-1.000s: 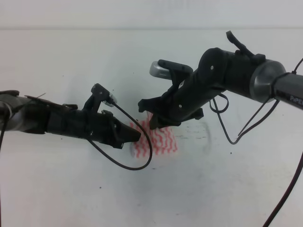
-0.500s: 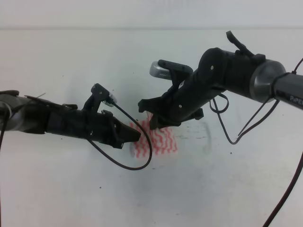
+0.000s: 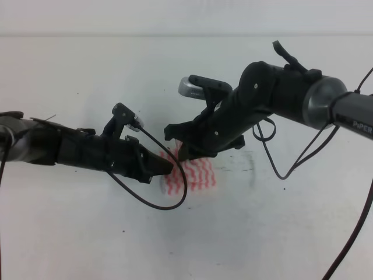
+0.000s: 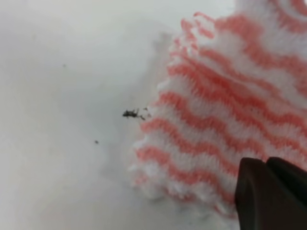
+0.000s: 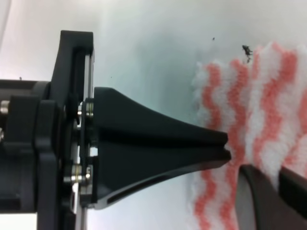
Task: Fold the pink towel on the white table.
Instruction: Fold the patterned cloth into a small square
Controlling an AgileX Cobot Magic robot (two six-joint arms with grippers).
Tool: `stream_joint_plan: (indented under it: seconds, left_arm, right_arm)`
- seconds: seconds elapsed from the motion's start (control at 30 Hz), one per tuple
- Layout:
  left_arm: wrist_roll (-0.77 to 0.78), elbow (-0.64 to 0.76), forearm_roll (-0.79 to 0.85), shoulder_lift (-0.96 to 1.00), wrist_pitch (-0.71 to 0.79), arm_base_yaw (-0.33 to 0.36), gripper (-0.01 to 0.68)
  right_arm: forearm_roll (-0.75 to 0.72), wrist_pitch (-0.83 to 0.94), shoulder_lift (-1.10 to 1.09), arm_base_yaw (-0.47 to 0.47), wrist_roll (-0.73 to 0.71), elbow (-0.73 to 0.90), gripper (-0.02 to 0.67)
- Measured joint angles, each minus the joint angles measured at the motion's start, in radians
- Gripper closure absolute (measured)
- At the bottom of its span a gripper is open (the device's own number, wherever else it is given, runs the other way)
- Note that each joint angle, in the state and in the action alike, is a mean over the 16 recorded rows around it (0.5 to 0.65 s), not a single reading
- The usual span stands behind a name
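Broad matte white table (image 3: 87,233) with one striped cloth on it

The thin pink-and-white zigzag towel (image 3: 195,175) lies bunched near the middle — small dark specks dot the white surface, one fleck just beside the cloth's fuzzy edge

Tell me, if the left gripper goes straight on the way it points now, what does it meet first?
The pink towel. The left gripper points right, its shut tips already at the towel's left edge. Further along that line is the right gripper, probably slightly higher, but depth is unclear.
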Motion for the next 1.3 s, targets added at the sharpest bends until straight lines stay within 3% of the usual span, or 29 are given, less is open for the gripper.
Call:
stream_joint_plan:
  seconds: [1.3]
  left_arm:
    - [0.002, 0.000, 0.002, 0.001, 0.003, 0.001, 0.677]
  right_arm:
    - [0.009, -0.017, 0.031, 0.002, -0.002, 0.000, 0.660]
